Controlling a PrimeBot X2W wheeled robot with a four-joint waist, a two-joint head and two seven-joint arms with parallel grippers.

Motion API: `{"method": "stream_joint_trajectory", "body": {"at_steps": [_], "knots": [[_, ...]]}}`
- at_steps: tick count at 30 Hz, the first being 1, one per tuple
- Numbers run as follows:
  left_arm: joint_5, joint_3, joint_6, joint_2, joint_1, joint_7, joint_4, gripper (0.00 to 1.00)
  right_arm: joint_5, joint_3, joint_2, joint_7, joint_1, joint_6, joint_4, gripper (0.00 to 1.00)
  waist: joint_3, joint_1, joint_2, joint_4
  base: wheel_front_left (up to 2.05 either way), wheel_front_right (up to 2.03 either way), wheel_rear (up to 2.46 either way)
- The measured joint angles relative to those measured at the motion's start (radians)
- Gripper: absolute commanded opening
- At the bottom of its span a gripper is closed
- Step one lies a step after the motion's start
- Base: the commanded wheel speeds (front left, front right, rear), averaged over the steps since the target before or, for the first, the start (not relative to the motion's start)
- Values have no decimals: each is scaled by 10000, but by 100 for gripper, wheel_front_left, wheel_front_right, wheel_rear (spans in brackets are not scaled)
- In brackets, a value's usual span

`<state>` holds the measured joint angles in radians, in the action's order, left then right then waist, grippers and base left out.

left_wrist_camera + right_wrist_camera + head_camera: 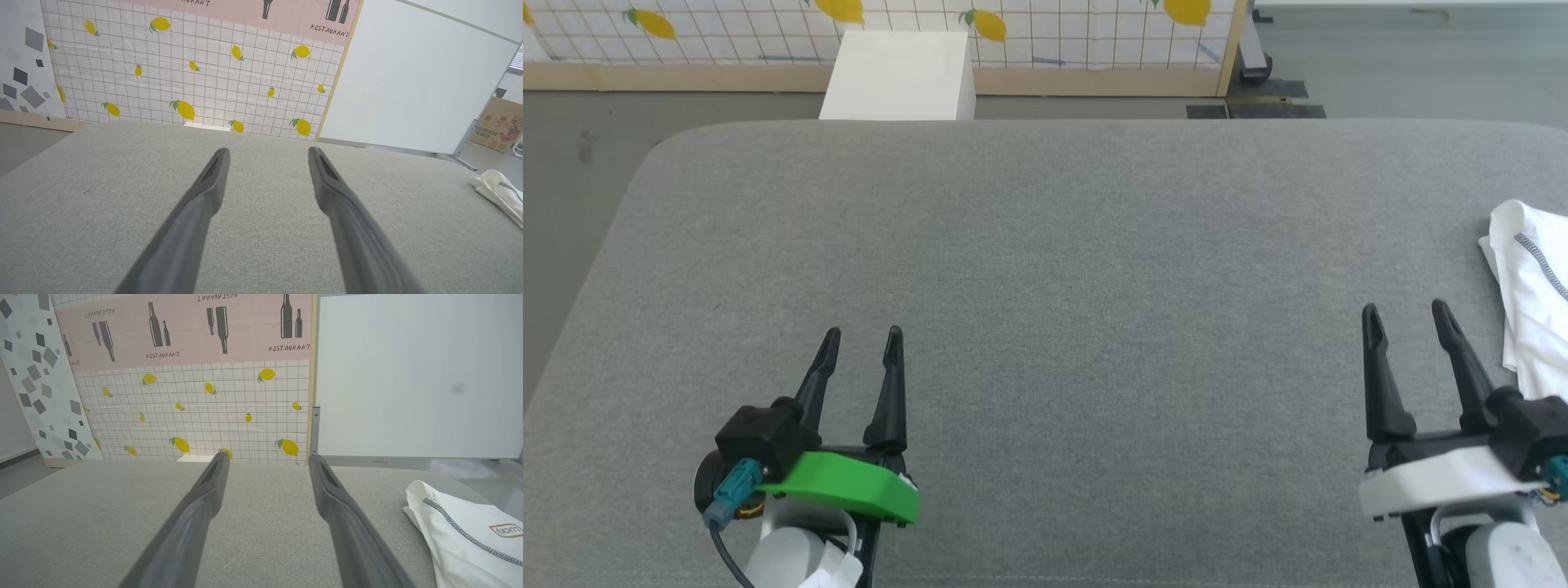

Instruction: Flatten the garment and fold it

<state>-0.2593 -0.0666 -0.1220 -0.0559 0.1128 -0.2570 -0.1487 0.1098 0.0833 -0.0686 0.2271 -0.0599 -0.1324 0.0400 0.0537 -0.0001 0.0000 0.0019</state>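
The thin white soft-fabric garment with dark zigzag seam stitching lies crumpled at the grey padded surface's right edge, partly out of frame.

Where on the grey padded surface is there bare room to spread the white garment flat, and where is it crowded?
Bare: the middle of the grey surface between the left gripper and the right gripper, and the far strip up to the edge before the white box. Crowded: the right edge, where the garment lies bunched beside that gripper.
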Motion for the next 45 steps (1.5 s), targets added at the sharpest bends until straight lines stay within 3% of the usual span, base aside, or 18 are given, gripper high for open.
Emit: {"method": "stream_joint_trajectory", "body": {"at_steps": [13, 27, 28, 45], "knots": [[-123, 128, 708, 13, -224, 0, 23, 100, -4, 274, 151, 199, 651, 0, -132, 100, -198, 0, 0, 43, 0, 0, 0], [-150, 46, 717, 17, -266, 0, -98, 100, 92, 109, 157, 199, 723, 0, -123, 100, -162, 0, 0, 77, 0, 0, 0], [-148, 46, 713, 17, -265, 6, -105, 0, 90, 104, 157, 196, 723, 0, -117, 0, -157, 0, 0, 80, 0, 0, 0], [-146, 50, 711, 17, -262, 21, -92, 0, 88, 111, 153, 182, 723, 0, -117, 0, -165, 1, 0, 78, 0, 0, 0]]}}
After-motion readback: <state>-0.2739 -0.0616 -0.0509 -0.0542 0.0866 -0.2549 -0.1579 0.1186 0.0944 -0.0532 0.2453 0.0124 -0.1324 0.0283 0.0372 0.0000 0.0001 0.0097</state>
